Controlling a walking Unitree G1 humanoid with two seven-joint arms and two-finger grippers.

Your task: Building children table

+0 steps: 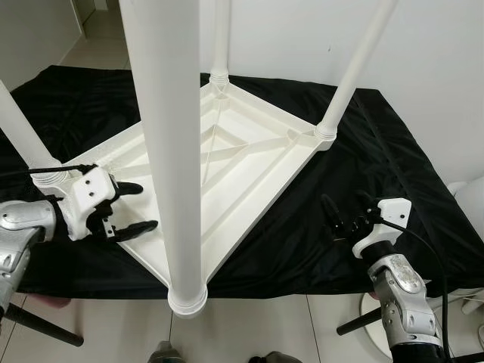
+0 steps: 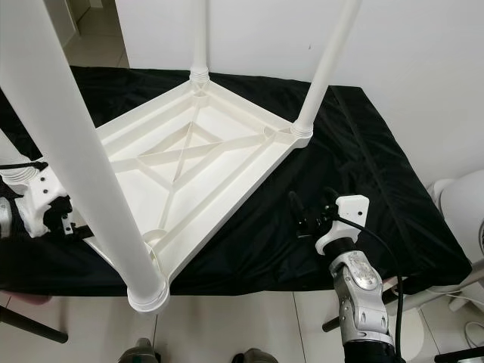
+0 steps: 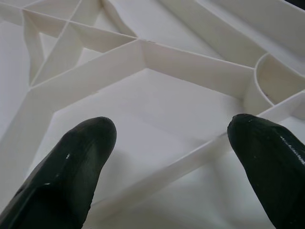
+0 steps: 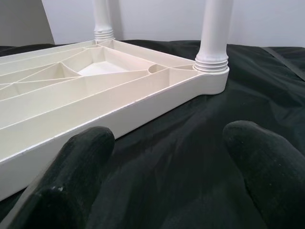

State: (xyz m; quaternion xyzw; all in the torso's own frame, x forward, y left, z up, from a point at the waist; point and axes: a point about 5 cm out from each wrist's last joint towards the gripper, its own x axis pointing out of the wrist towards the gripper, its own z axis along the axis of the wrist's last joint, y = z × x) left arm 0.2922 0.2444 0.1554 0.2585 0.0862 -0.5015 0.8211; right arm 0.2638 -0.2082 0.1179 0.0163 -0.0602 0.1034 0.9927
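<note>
One white tabletop (image 1: 249,162) upside down on black cloth (image 1: 378,151), four legs (image 1: 170,151) upright, left gripper (image 1: 132,206) released, fingers spread over its near rim, right gripper (image 1: 344,215) released, just beside its edge above cloth.

White plastic children's table (image 1: 249,162): lay upside down on black cloth, ribbed underside up, four round legs (image 1: 172,151) screwed in, standing upright.
</note>
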